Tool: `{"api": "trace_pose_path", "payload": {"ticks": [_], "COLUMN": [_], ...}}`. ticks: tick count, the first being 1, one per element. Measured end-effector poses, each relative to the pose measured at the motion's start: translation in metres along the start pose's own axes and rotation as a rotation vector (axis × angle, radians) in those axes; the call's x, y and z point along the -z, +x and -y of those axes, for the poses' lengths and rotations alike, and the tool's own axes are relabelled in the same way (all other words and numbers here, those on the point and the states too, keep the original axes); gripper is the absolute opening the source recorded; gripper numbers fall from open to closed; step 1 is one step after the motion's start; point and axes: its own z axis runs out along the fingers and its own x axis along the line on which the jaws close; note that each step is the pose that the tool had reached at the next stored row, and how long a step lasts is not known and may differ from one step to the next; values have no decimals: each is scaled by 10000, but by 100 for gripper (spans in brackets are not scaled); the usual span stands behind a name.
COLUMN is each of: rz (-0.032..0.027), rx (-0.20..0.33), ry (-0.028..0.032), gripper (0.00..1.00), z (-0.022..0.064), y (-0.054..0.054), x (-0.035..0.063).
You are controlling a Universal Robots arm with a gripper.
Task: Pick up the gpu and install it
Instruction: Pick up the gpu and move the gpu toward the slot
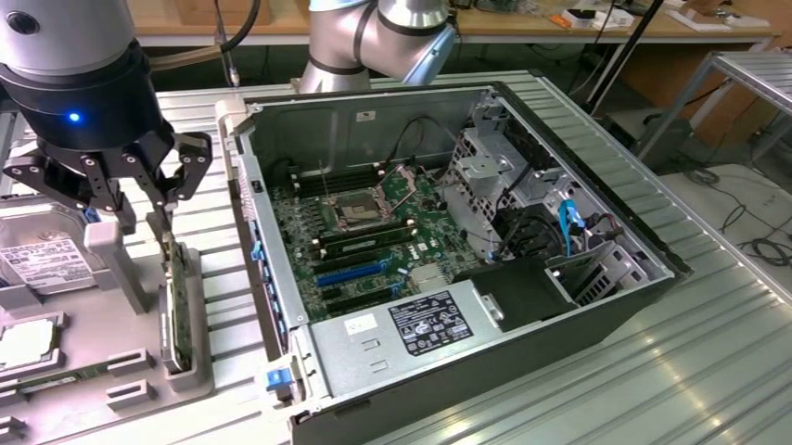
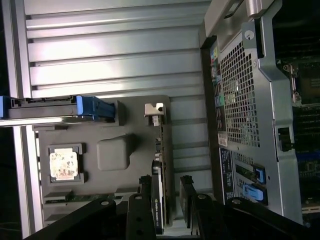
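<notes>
Two dark fingers (image 1: 159, 222) (image 2: 144, 192) of the gripper (image 1: 144, 227) (image 2: 165, 182) stand apart, one on each side of the gpu (image 1: 177, 306) (image 2: 159, 160), straddling its upper edge without clamping it. In the wrist view a gap shows between the card and one finger. The other finger sits just beside the board, and I cannot tell whether it touches.

The gpu stands on its long edge in a slot of a grey parts holder (image 1: 136, 375) (image 2: 107, 125). The holder lies on the ribbed metal counter (image 1: 693, 371) (image 2: 115, 55) outside the tower case (image 1: 371, 95) (image 2: 240, 100), just beside the case's perforated rear panel. The card's silver end bracket (image 2: 154, 111) is at the end away from the fingers.

Farther from the case, the same holder carries a processor chip (image 1: 25, 345) (image 2: 63, 165) in a square pocket, a memory stick (image 1: 62, 378) and a hard drive (image 1: 37, 260) with a white label.

The case lies on its side, open upward. Inside it sit the motherboard (image 1: 371, 236) with its processor socket (image 1: 352, 211), blue expansion slots (image 1: 352, 272), a grey power supply (image 1: 415, 324) at one end of the case and a metal drive cage (image 1: 489, 167). The arm's silver joint (image 1: 377, 37) rises beyond the case's far edge.
</notes>
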Motion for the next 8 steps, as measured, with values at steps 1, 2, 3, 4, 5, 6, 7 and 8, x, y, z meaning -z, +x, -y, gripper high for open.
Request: {"api": "trace_pose_path", "payload": {"ticks": [1, 2, 3, 4, 5, 6, 7, 8], "rz": [0, -1, 0, 0, 0, 0, 0, 0], "rx": [1, 0, 0, 1, 0, 0, 0, 0], "ry": [0, 0, 0, 0, 0, 0, 0, 0], "gripper": [36, 36, 36, 36, 36, 36, 36, 36], "z": [5, 10, 14, 23, 30, 36, 44, 50], "y": [-1, -1, -1, -2, -3, -3, -4, -4], "x": [0, 0, -1, -1, -1, -1, -2, -2]}}
